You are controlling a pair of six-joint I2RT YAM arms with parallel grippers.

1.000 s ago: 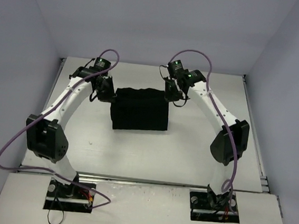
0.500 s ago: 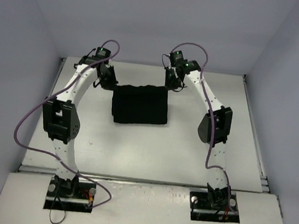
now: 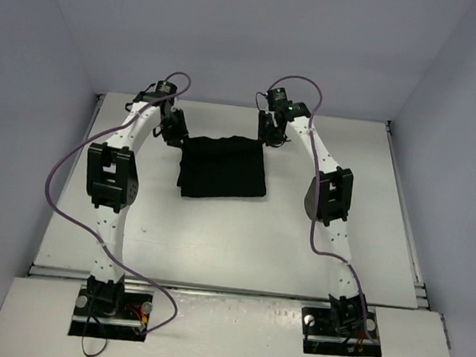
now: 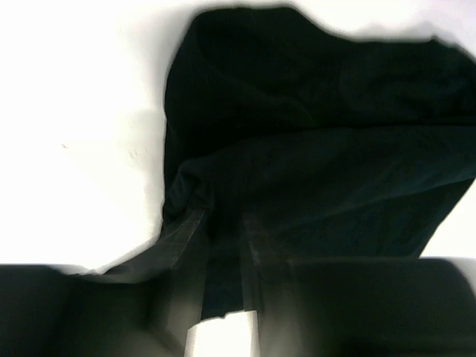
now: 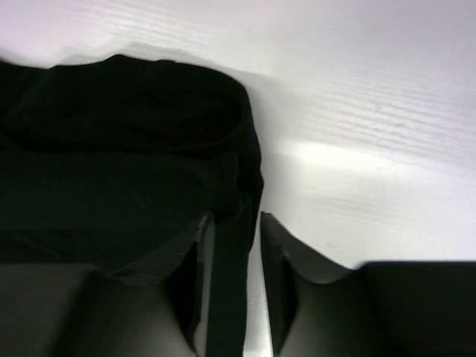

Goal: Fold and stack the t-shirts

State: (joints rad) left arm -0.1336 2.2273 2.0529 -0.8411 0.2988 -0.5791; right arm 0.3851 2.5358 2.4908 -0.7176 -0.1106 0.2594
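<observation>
As both arms reach to the far part of the table (image 3: pixel 300 235), we see the shirt (image 3: pixel 223 169) lying there, folded into a rough black rectangle. Our left gripper (image 3: pixel 176 130) sits at its far left corner and our right gripper (image 3: pixel 269 134) at its far right corner. Each has its jaws narrowly apart, with a cloth edge between them.

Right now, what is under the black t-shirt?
The t-shirt lies folded on the white table, which shows bare all around it. Its lower layers and anything beneath them are covered. Nothing pokes out at the edges.
</observation>
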